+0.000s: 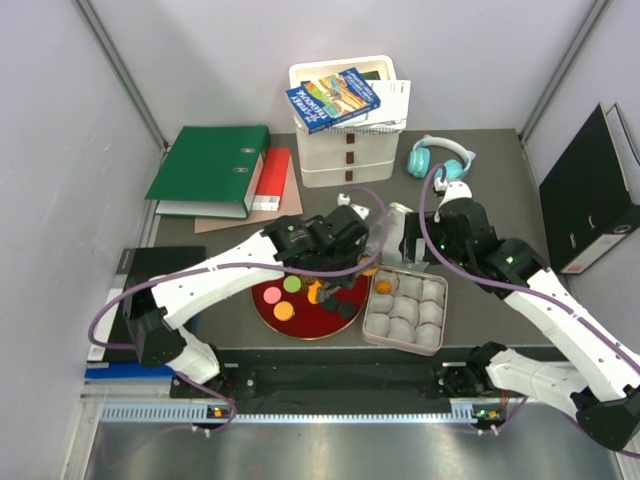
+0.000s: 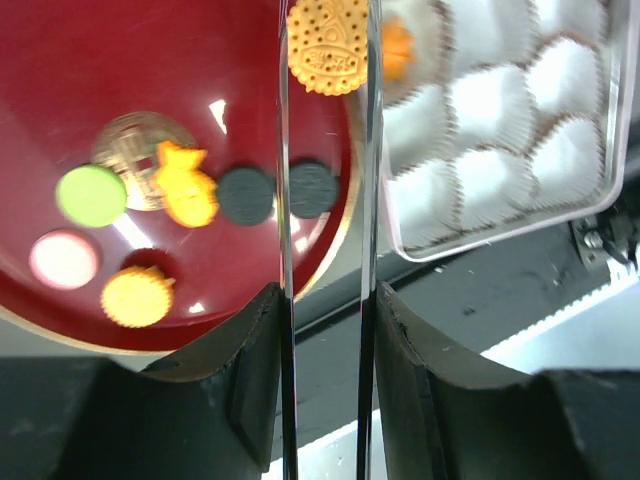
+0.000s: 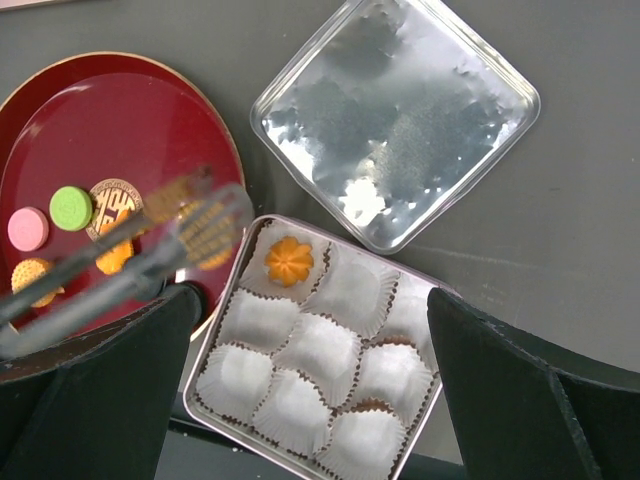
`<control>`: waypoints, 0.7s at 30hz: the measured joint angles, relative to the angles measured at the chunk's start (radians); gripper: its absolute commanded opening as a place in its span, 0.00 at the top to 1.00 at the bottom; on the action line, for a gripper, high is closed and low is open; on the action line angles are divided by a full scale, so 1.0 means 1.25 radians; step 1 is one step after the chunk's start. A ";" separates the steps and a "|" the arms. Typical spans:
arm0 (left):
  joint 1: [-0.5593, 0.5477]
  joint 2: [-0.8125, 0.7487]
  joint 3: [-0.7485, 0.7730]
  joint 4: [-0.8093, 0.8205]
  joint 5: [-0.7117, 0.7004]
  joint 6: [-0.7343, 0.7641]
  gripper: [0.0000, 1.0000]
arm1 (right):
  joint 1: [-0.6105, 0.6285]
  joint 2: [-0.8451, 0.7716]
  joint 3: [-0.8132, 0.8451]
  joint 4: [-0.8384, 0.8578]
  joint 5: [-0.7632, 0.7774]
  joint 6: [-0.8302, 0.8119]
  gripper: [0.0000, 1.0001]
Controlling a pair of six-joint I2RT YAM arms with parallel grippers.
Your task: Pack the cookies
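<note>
- The left end effector (image 2: 327, 14) has its two long clear fingers (image 2: 283, 200) clamped on a round tan-orange dotted cookie (image 2: 327, 48), held near the tips.
- That cookie hangs at the border between the round dark red lacquer plate (image 2: 200, 60), which lies to the left of the fingers in the left wrist view, and the square metal tin lined with white paper cups (image 2: 600, 190), which lies to their right.
- One orange flower-shaped cookie (image 3: 290, 260) already sits in a corner cup of the tin, just beside the held cookie.
- On the plate, to the left of the left end effector, lie a green round cookie (image 2: 90, 195), a pink round cookie (image 2: 63, 258), an orange round cookie (image 2: 137, 296) and an orange shaped cookie (image 2: 185, 185). Two black round cookies (image 2: 245, 193) lie there too, one of them right under the fingers.
- The right end effector (image 3: 315, 395) hangs over the tin with its dark fingers spread wide, holding nothing. The square silver lid (image 3: 395, 115) rests on the grey tabletop (image 3: 580, 230) ahead of it.
- The step in hand looks like carrying a cookie from plate to tin, with most of the packing yet to do.
- The next move probably calls for centring the cookie over an empty cup beside the filled one, lowering it and then parting the fingers gently. The light paper could crumple or shift.
</note>
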 measured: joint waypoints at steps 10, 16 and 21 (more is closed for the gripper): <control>-0.084 0.099 0.099 0.012 0.039 0.042 0.76 | 0.000 -0.013 0.000 -0.014 0.016 0.001 0.01; -0.098 0.151 0.119 0.035 0.048 0.060 0.75 | 0.000 -0.029 0.000 -0.027 0.021 0.001 0.01; -0.098 0.178 0.119 0.045 0.053 0.068 0.72 | 0.000 -0.039 0.000 -0.042 0.027 0.001 0.01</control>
